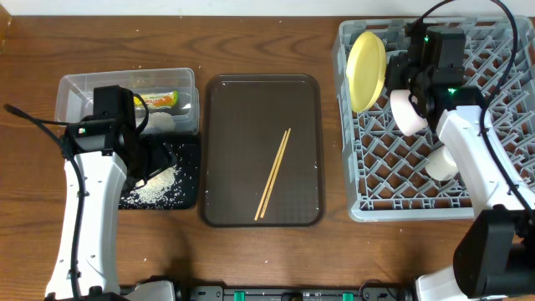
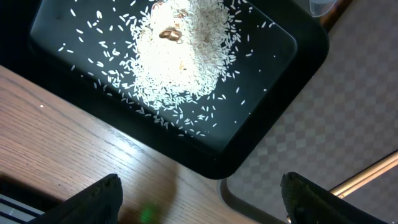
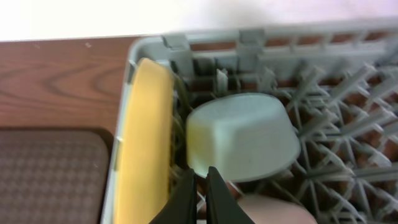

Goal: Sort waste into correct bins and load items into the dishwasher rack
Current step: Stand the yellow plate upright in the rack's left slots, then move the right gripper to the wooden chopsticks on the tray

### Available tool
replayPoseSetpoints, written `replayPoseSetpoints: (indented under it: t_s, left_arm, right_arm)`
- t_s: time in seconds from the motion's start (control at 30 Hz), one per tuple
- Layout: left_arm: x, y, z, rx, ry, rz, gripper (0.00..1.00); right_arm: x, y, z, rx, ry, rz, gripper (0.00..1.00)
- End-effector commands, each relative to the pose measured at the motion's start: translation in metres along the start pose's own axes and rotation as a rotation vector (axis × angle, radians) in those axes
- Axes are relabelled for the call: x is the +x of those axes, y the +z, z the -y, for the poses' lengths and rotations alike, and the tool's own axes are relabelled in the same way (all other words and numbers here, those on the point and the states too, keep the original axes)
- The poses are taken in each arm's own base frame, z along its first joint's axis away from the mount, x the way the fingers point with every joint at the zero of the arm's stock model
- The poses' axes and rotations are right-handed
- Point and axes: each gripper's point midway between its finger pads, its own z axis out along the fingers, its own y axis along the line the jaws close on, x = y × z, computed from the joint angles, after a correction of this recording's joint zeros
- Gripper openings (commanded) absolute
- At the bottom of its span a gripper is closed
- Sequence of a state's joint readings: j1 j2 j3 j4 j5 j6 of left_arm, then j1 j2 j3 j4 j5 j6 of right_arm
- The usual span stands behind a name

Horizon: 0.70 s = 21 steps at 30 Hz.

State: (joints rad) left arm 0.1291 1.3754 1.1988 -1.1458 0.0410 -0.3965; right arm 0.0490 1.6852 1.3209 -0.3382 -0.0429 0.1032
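My left gripper (image 1: 155, 160) (image 2: 202, 205) is open and empty above the near edge of the black tray (image 1: 185, 155) (image 2: 280, 74), which holds a pile of rice grains (image 1: 159, 186) (image 2: 183, 53). The clear tub (image 1: 75, 88) holds the green-and-orange wrapper (image 1: 159, 99) and a white scrap (image 1: 163, 123). Two chopsticks (image 1: 273, 173) lie on the brown serving tray (image 1: 234, 109). My right gripper (image 1: 396, 73) (image 3: 199, 193) is shut and empty inside the grey rack (image 1: 501, 100) (image 3: 323, 81), between the upright yellow plate (image 1: 366, 69) (image 3: 146, 143) and the tipped light blue bowl (image 3: 242, 137). A white bowl (image 1: 407, 111) (image 3: 273, 211) and a white cup (image 1: 441, 164) sit in the rack.
The brown tray's corner (image 2: 348, 124) lies right of the black tray, with a chopstick end (image 2: 367, 177) on it. Bare wooden table (image 1: 251, 251) runs along the front. The right arm reaches over the rack's pegs.
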Motion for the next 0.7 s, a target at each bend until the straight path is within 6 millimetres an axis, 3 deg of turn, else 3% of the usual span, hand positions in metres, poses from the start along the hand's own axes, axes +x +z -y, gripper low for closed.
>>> replayPoseSetpoints:
  t_s: [0.0,0.1,0.13,0.27,0.47,0.67]
  left_arm:
    - [0.0,0.0,-0.005,-0.02,-0.012,0.003,0.84]
    - [0.0,0.0,-0.005,-0.02,-0.012,0.004,0.84]
    - [0.0,0.0,-0.005,-0.021,-0.012,0.004,0.88]
    - [0.0,0.0,-0.005,-0.021,-0.011,0.004,0.89]
    - [0.004,0.0,-0.007,-0.029,-0.011,-0.01,0.9]
    - [0.006,0.0,-0.008,-0.033,-0.01,-0.021,0.91]
  right_arm:
    - [-0.013,-0.025,0.021,0.113,0.017,0.04,0.07]
    - [-0.017,-0.045,0.021,0.122,0.01,0.047,0.17]
    - [-0.018,-0.059,0.016,0.11,0.006,0.05,0.22]
    - [-0.008,-0.09,-0.025,-0.025,-0.032,0.017,0.38]
    - [0.047,-0.116,-0.115,-0.31,-0.115,-0.172,0.49]
    - [0.109,-0.118,-0.178,-0.387,-0.136,-0.383,0.59]
